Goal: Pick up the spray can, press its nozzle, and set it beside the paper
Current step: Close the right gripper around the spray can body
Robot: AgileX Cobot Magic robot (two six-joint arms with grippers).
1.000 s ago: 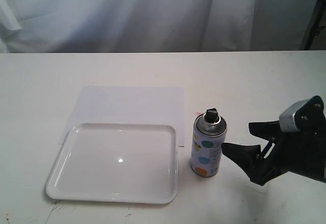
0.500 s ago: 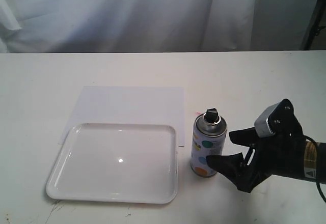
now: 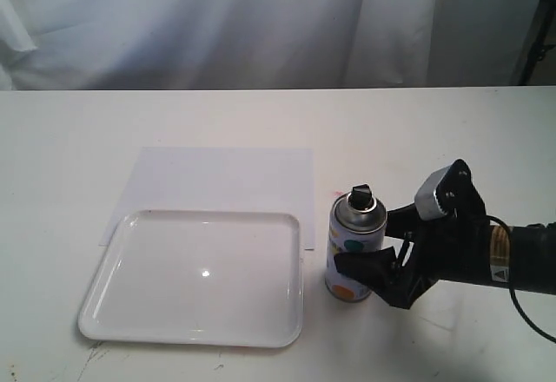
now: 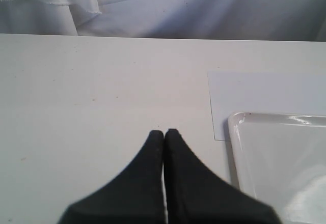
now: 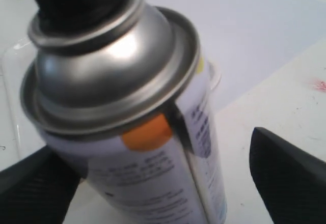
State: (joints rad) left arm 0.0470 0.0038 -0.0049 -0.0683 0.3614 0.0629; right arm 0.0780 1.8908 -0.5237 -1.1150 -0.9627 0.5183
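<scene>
1. Since a second ago the right gripper (image 3: 363,241) has moved a little further left and down toward the spray can. Its two black fingers now sit on either side of the spray can (image 3: 347,245).
2. That gripper's jaws are spread wide and not clamped. In the right wrist view, the right gripper (image 5: 160,183) shows one finger (image 5: 288,175) standing clear of the can's label. The other finger (image 5: 35,191) is right up against it, and I cannot tell whether it touches.
3. One spray can (image 5: 153,132) is in the scene, and it has not budged. It stands upright on the table, just right of the tray (image 3: 195,340) and just off the near right corner of the paper (image 3: 221,176).
4. One black nozzle (image 3: 360,194) sits on the can's silver dome, and nothing is touching it.
5. One sheet of paper lies flat. Its near part is tucked under the far rim of the tray, and in the left wrist view one corner of the paper (image 4: 265,96) shows beyond the tray (image 4: 239,152).
6. One glossy white tray rests on the table with nothing in it.
7. Only the right arm shows in the exterior view. The left gripper (image 4: 164,135) appears in its own wrist view alone, its two fingertips pressed together on nothing, above bare tabletop beside the tray.
8. One pale curtain (image 3: 217,26) hangs behind the table.
</scene>
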